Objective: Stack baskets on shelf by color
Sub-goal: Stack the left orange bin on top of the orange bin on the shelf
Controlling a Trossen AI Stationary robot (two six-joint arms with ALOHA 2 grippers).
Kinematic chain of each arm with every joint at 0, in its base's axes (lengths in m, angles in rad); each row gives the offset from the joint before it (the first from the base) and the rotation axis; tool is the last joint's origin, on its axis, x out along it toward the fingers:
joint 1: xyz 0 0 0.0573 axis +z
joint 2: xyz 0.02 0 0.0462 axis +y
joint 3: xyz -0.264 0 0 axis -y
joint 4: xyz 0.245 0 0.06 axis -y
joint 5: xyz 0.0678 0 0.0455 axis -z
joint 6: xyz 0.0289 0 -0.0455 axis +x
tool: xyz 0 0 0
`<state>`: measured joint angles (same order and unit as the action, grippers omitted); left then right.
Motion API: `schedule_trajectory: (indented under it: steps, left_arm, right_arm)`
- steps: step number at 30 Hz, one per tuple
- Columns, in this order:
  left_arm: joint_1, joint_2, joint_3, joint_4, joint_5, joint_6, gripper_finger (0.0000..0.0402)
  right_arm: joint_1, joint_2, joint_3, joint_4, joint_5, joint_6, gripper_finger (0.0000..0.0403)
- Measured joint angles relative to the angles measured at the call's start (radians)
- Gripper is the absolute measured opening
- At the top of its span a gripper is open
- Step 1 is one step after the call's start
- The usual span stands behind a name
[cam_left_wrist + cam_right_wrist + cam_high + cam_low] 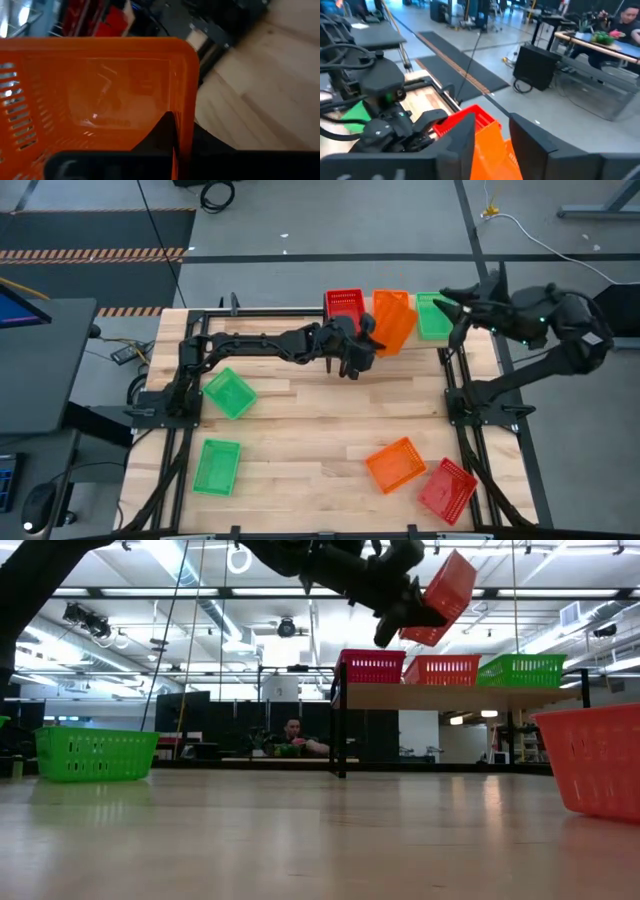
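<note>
My left gripper (pixel 352 358) is shut on an orange basket (pixel 392 320), which is tilted in the air above the shelf (pixel 450 695) at the table's far edge. On the shelf stand a red basket (pixel 370 667), an orange basket (pixel 442 670) and a green basket (pixel 520 670), side by side. In the low view the held orange basket (pixel 445 595) hangs high over the shelf's middle. My right gripper (pixel 450 302) is open and hovers by the shelf's right end, near the green basket (pixel 435 317); it touches nothing. My left gripper holds the orange basket by one side wall (pixel 186 100), close to a corner. One finger (pixel 167 130) shows inside the basket, against the wall; the outer finger shows just right of the wall. The basket is lifted clear and tilted, its open side turned toward the gripper.
Two green baskets (pixel 228 393) (pixel 217 465) lie on the table's left half. An orange basket (pixel 395 463) and a red basket (pixel 447 488) lie near the right front corner. Bare wood lies between them. A person sits in the room beyond (pixel 295 740).
</note>
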<state>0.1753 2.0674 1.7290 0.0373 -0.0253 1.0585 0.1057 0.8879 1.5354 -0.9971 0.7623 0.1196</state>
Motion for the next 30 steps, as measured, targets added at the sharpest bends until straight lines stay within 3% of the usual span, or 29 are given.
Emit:
schedule_trajectory:
  steps: [6, 10, 19, 25, 30]
  left_arm:
    - [0.001, 0.000, 0.000, -0.095, -0.001, 0.054, 0.0010]
    - [0.001, -0.017, 0.000, -0.137, -0.008, 0.078, 0.0009]
    - [-0.010, -0.078, 0.001, -0.256, -0.020, 0.076, 0.0010]
    - [-0.014, -0.080, 0.000, -0.357, -0.027, 0.102, 0.0011]
    - [-0.016, -0.080, 0.000, -0.388, -0.060, 0.116, 0.0011]
  right_arm:
    - [-0.116, 0.123, 0.128, -0.118, -0.071, 0.019, 0.0204]
    - [-0.218, 0.229, 0.215, -0.212, -0.162, 0.061, 0.0227]
    - [-0.468, 0.478, 0.444, -0.440, -0.467, 0.086, 0.0227]
    - [-0.549, 0.639, 0.632, -0.580, -0.596, 0.063, 0.0227]
    - [-0.564, 0.731, 0.683, -0.573, -0.731, 0.057, 0.0226]
